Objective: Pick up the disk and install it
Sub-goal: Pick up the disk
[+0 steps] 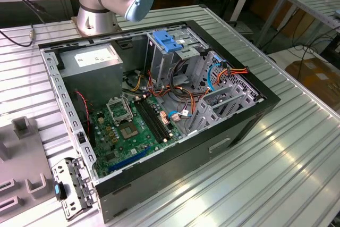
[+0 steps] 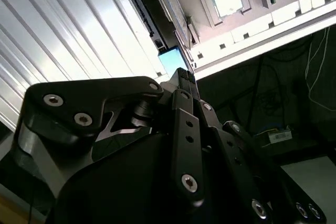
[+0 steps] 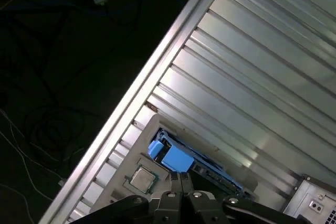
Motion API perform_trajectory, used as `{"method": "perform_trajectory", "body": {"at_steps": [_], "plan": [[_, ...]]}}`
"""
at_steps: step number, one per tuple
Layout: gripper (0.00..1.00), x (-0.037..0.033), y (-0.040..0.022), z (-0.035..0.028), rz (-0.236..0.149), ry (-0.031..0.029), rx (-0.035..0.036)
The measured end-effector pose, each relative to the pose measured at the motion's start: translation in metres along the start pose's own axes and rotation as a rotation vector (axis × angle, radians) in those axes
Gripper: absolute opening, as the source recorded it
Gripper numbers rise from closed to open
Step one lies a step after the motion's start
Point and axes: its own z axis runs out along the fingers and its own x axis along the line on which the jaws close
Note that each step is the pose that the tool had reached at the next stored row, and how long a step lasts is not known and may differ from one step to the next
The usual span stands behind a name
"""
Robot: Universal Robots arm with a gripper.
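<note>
Lying on a grey plate [image 3: 137,150] near the edge of the counter [image 3: 252,66], beside a square chip [image 3: 142,178], the disk [image 3: 178,158] sits just ahead of the hand [image 3: 181,179], which is pressed together and empty. Probably stiff, fairly heavy and shock-sensitive, the disk looks best gripped across its blue side rails.

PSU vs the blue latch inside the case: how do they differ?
The PSU is a grey metal box with a white sticker; the latch is blue ribbed plastic. The PSU is far bulkier than the latch. Both sit inside the open case.
</note>
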Motion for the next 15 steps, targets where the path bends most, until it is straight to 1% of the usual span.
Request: {"method": "perform_trajectory", "body": {"at_steps": [2, 3, 5, 7, 11, 13, 15], "plan": [[0.11, 0.0000, 0.0000, 0.0000, -0.054, 0.0018, -0.0009], [0.11, 0.0000, 0.0000, 0.0000, -0.075, 0.0025, -0.0012], [0.11, 0.0000, 0.0000, 0.0000, -0.099, 0.0032, -0.0015], [0.11, 0.0000, 0.0000, 0.0000, -0.138, 0.0045, -0.0022], [0.11, 0.0000, 0.0000, 0.0000, -0.186, 0.0060, -0.0030], [0.11, 0.0000, 0.0000, 0.0000, -0.224, 0.0074, -0.0036], [0.11, 0.0000, 0.0000, 0.0000, -0.245, 0.0080, -0.0039]]}}
